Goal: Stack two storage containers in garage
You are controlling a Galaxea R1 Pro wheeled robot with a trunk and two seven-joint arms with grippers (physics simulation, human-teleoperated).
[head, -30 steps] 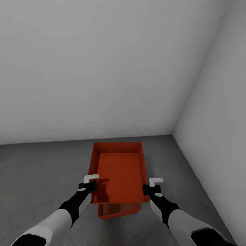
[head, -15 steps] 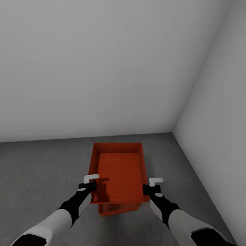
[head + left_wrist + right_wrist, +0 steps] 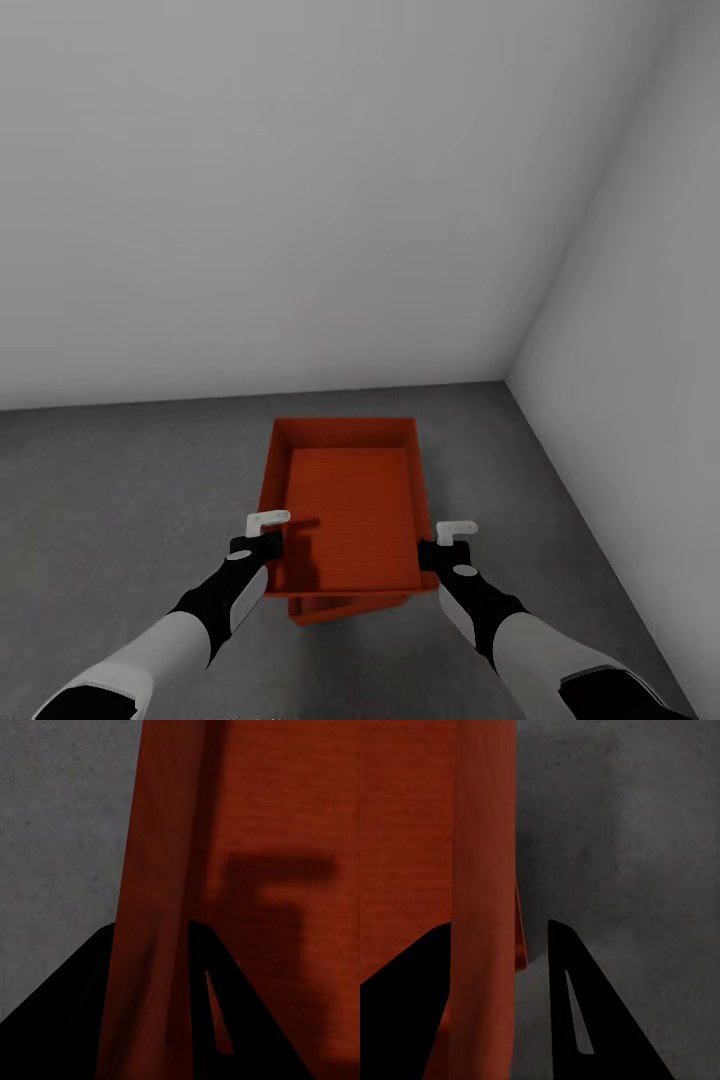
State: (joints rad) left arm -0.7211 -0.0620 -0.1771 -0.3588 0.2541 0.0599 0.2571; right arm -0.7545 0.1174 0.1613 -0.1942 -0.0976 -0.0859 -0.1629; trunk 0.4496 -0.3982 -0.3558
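I hold one orange-red storage container level between both grippers, over the dark grey concrete floor of the garage. My left gripper is shut on its left wall, and my right gripper is shut on its right wall. The other storage container lies on the floor right beneath it. Only that lower container's near edge sticks out below the held one; the rest is hidden. A thin orange sliver of the lower container shows past the held wall in the right wrist view.
A plain white back wall stands just beyond the containers. A second white wall closes the right side, making a corner. Bare concrete stretches to the left of the containers.
Less of the lower container's near edge shows now than a second ago; the held container has come slightly nearer over it. Both arms look almost unmoved.
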